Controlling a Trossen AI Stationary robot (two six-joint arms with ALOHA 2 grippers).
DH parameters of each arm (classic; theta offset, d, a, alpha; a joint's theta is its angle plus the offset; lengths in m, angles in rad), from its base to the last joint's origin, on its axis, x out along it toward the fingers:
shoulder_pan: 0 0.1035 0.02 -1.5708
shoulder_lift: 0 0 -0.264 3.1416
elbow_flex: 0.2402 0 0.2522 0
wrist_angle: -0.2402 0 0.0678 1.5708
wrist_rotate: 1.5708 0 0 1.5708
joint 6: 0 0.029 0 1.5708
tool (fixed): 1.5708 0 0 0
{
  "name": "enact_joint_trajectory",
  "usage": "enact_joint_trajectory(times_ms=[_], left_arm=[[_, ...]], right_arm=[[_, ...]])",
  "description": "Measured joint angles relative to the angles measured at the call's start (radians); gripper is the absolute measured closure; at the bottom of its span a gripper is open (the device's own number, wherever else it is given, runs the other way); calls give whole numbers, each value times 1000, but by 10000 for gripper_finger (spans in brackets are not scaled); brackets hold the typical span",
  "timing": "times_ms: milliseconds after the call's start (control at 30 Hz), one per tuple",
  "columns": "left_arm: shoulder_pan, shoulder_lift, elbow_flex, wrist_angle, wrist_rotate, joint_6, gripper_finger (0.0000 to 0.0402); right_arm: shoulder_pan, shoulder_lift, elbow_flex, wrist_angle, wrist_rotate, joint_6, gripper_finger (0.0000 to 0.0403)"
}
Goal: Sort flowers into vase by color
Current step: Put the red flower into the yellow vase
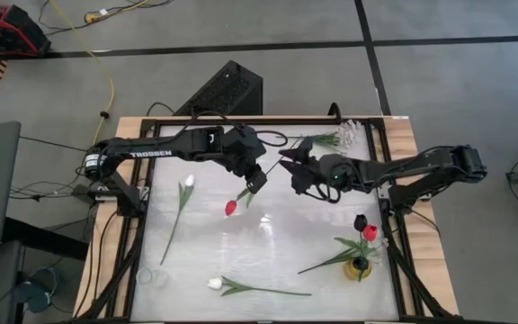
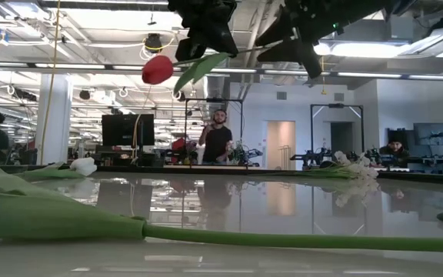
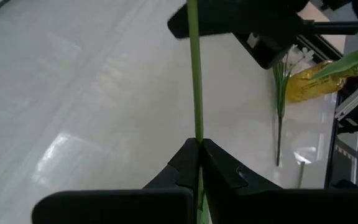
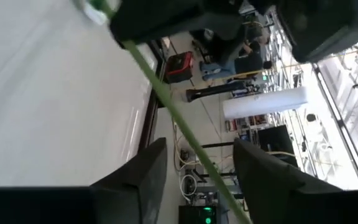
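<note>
Your tabletop point(image 1: 268, 243) is a pale, glossy sheet in a dark frame, and both arms meet above its middle, toward twelve o'clock. Your left gripper point(image 1: 257, 177) hangs there above the surface, clamped tight on the green stem of a red tulip point(image 1: 231, 207); the left wrist view shows the stem point(image 3: 195, 74) pinched right between the closed fingers, with the red head hanging toward seven o'clock of that gripper. Your right gripper point(image 1: 288, 163) sits just beside it at three o'clock, its fingers point(image 4: 143, 171) spread apart with the same stem passing through the gap, not gripped. At about four o'clock on the tabletop a small yellow vase point(image 1: 359, 267) stands with a red and a near-black tulip in it. A white tulip point(image 1: 179, 214) lies at nine o'clock, another white tulip point(image 1: 250, 287) at six o'clock, and a sprig of tiny white blossoms point(image 1: 333, 138) lies at the one o'clock edge.
</note>
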Motion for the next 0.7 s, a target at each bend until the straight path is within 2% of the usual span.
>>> enact_joint_trajectory(times_ms=[200,367,533,700], left_arm=[[0,0,0,0,8,25,401],[-16,0,0,4,-20,66,397],[-28,0,0,7,-42,146,367],[-18,-15,0,0,-87,215,335]], right_arm=[[20,16,0,-4,2,2,290],[31,24,-1,-42,5,96,379],[44,24,-1,-120,-24,229,376],[17,-9,0,-262,-204,379,381]])
